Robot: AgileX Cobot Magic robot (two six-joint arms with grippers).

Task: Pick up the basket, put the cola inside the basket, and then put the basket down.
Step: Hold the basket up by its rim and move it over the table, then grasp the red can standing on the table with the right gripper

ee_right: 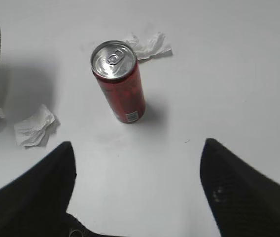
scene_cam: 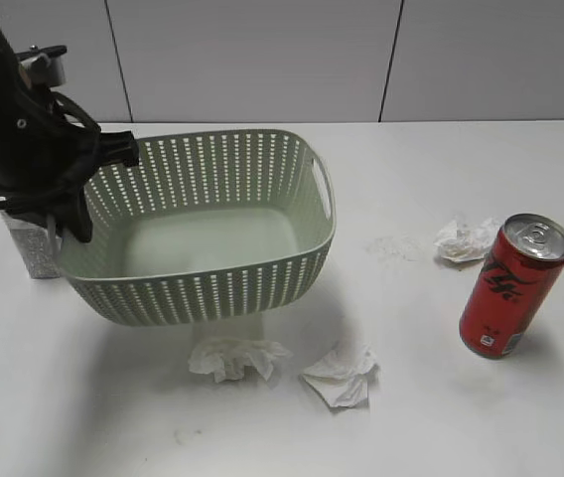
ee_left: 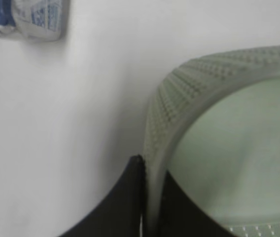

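The pale sage-green basket [scene_cam: 212, 288] hangs tilted above the white table, casting a shadow below it. My left gripper [scene_cam: 75, 214] is shut on the basket's left rim; in the left wrist view the jaws [ee_left: 151, 170] pinch the rim wall [ee_left: 179, 94]. The red cola can [scene_cam: 512, 286] stands upright on the table at the right. In the right wrist view my right gripper [ee_right: 137, 153] is open and empty, hovering above the table with the cola [ee_right: 120, 81] just ahead of it. The right gripper does not show in the exterior view.
Crumpled tissues lie on the table: two [scene_cam: 234, 356] [scene_cam: 342, 375] below the basket and one [scene_cam: 466, 238] behind the can. A white-and-blue carton [scene_cam: 32, 248] stands at the left behind the basket, also in the left wrist view [ee_left: 24, 19].
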